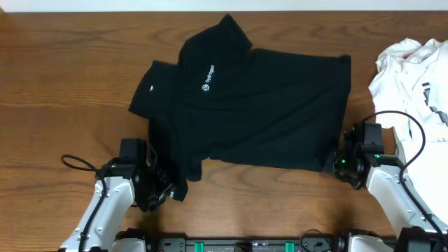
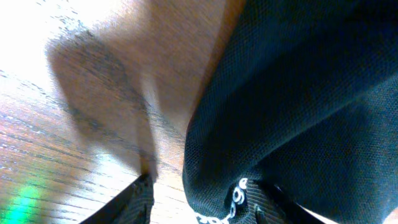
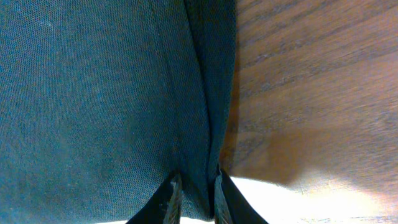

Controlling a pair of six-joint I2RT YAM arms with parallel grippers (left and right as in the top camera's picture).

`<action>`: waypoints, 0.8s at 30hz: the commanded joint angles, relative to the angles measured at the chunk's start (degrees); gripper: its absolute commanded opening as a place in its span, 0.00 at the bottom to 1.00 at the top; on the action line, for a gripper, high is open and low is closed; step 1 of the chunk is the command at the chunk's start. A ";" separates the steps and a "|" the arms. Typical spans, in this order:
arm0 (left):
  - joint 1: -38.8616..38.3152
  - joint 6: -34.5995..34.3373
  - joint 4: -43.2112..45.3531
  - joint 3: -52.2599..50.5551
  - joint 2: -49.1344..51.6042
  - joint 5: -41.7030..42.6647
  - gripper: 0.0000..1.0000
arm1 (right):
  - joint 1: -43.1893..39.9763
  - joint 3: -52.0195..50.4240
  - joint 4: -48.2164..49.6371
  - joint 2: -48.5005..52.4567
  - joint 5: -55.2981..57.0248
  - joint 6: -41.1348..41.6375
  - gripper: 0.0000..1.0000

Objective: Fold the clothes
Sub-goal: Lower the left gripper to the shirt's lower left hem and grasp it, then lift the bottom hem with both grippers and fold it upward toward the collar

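I see the black shirt (image 1: 266, 105) spread mostly flat on the table (image 1: 70, 70). The right gripper (image 3: 194, 193) stands part open around its near right hem. The left gripper (image 2: 205, 202) stands parted around its near left corner.

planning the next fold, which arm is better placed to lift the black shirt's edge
right, likely: the right fingers are nearly closed on the black shirt at its hem; the left fingers stand apart, clamping nothing

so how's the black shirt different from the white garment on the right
The black shirt has a small white logo; the white garment has black print. The shirt lies spread mostly flat mid-table; the garment is bunched at the right edge. The right fingers stand part open around the shirt's edge; nothing holds the garment. Both lie on the table.
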 commanded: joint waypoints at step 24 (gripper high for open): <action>-0.28 9.73 -2.71 1.42 0.63 -0.09 0.06 | 0.24 1.22 -0.37 0.15 -0.26 -0.74 0.01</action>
